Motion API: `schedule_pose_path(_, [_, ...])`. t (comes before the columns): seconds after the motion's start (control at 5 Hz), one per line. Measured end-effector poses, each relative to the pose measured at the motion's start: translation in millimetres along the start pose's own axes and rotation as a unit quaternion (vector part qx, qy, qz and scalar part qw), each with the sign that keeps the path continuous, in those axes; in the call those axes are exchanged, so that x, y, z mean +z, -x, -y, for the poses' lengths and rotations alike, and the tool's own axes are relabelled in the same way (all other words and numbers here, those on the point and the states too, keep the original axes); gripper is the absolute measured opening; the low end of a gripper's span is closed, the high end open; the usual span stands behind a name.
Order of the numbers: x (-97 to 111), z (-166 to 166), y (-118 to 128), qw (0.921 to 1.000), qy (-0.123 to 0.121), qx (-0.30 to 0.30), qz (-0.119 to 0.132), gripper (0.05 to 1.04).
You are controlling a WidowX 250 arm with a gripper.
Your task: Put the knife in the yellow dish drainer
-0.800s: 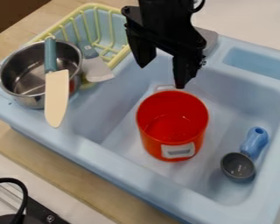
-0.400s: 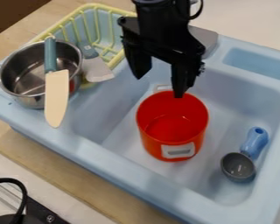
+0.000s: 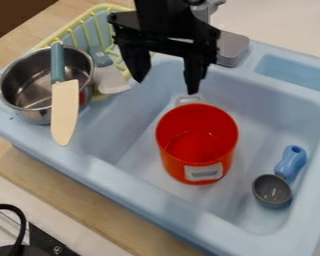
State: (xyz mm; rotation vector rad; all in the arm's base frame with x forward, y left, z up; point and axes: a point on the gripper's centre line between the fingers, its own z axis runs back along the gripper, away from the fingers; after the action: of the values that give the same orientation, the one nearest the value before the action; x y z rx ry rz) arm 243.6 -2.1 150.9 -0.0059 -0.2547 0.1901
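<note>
High over the back of the sink hangs my gripper (image 3: 167,86), open, with nothing between its fingers. The knife (image 3: 64,111) lies across the metal pot at the left, its teal handle over the pot's opening and its cream blade pointing toward the front, past the pot's rim. The yellow dish drainer (image 3: 78,21) stands at the back left, behind the pot and left of my gripper; the arm hides its right part.
A metal pot (image 3: 36,115) stands at the sink's left end, beside a grey-white spatula-like utensil (image 3: 111,80). The red pot (image 3: 196,145) stands in the blue sink (image 3: 139,187). A blue-handled grey scoop (image 3: 272,190) lies at the right. The faucet base (image 3: 232,49) is behind.
My gripper has shifted left and slightly up from near the red pot's back edge. The knife, pots and drainer have stayed in place.
</note>
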Motion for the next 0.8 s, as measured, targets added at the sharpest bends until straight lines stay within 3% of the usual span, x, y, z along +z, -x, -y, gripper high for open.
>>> schedule_pose_path(0.2, [9.4,-15.2,-0.4,0.9983,-0.023,0.051,0.015,1.0])
schedule_pose_path(0.4, [20.0,-36.2,-0.3,0.9923,-0.044,0.116,0.005,1.0])
schedule_pose_path(0.6, [25.4,-64.3,8.0,0.9798,-0.081,0.182,-0.02,1.0])
schedule_pose_path(0.8, [26.6,-84.8,13.9,0.9689,-0.087,0.23,-0.031,1.0])
